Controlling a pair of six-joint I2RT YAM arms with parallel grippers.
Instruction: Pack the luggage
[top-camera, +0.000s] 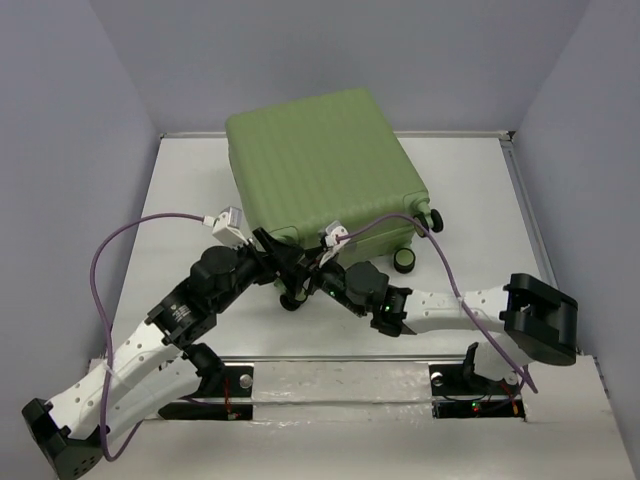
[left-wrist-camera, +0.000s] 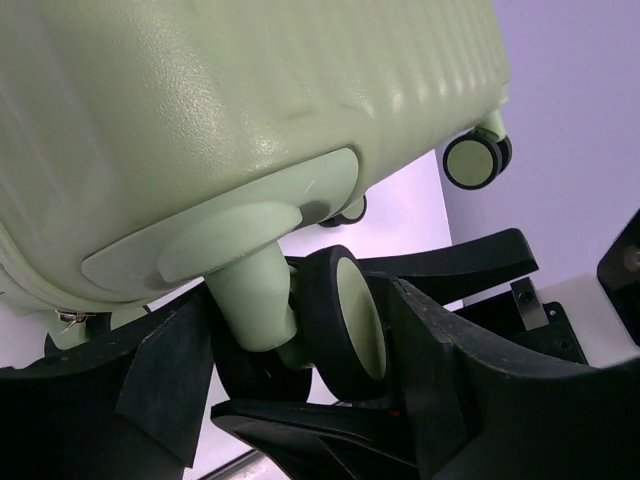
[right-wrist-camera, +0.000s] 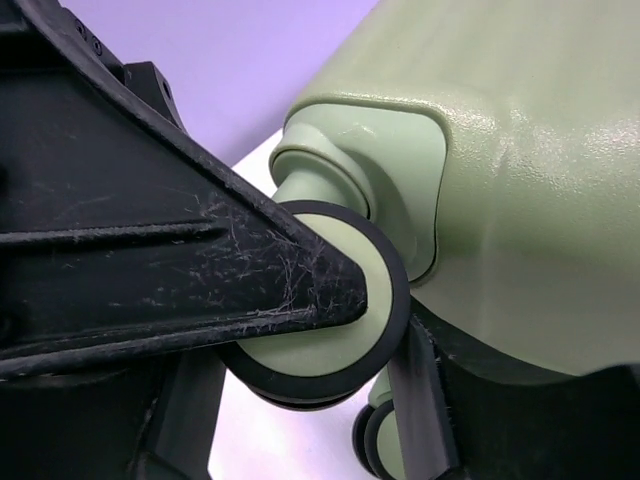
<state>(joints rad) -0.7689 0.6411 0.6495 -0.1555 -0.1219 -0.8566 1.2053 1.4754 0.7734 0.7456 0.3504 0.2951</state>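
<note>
The luggage (top-camera: 320, 160) is a closed light-green ribbed suitcase lying flat at the back middle of the table. It fills the left wrist view (left-wrist-camera: 250, 100) and the right wrist view (right-wrist-camera: 540, 150). Its near-left wheel (top-camera: 291, 299) is black with a green hub. My left gripper (top-camera: 283, 272) reaches it from the left. In its wrist view the left gripper (left-wrist-camera: 300, 330) has its jaws open around the wheel (left-wrist-camera: 350, 320) and its caster stem. My right gripper (top-camera: 315, 285) comes from the right. In its wrist view the right gripper (right-wrist-camera: 390, 320) hugs the same wheel (right-wrist-camera: 330, 340).
Two more wheels (top-camera: 405, 260) (top-camera: 435, 217) stick out at the suitcase's near right corner; one shows in the left wrist view (left-wrist-camera: 476, 158). Purple cables (top-camera: 100, 260) loop over both arms. Grey walls (top-camera: 70, 150) close in the table on three sides.
</note>
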